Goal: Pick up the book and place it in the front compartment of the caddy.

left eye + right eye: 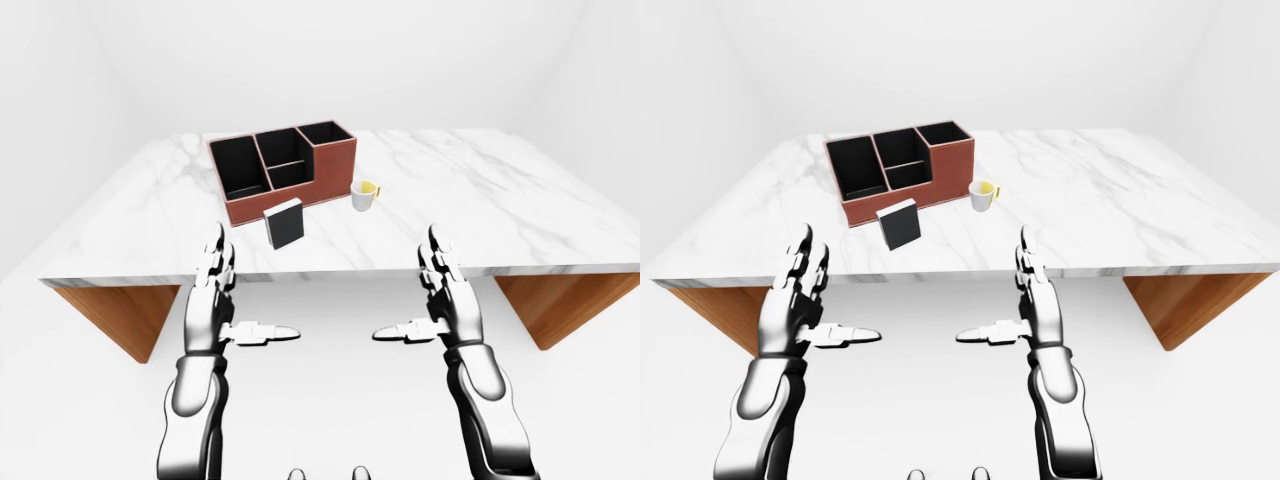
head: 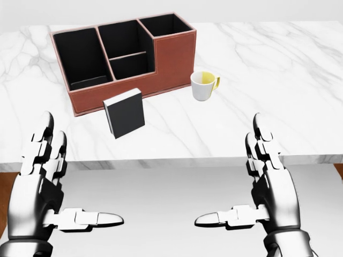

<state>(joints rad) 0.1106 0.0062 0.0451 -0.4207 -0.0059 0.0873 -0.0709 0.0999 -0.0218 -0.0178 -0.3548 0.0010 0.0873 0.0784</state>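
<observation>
So we're looking at a big marble worktop (image 2: 278, 69) with everything sitting toward its left half. Biggest thing on it is the brown caddy (image 2: 171, 56), set at a slight angle, with black compartments open on top. The low, shallow compartment on its near side is our guess for the "front" one. Just beside the caddy's near wall stands the book (image 2: 125, 112), dark cover, upright and tilted a bit, apart from the caddy as far as we can tell. To the right of the caddy is a small white cup (image 2: 203, 85) with a yellow inside, near enough to get knocked.

Both arms hang short of the worktop's near edge. The left robot hand (image 2: 51, 187) is spread with the thumb sticking inward and is holding nothing; same for the right robot hand (image 2: 265, 187).

For the reach, we'd go with the left one since the book sits on that side. We'd come in over the edge, straddle the book across its thin sides, and squeeze gently so it doesn't tip into the caddy wall. Keep the right one clear of the cup.
</observation>
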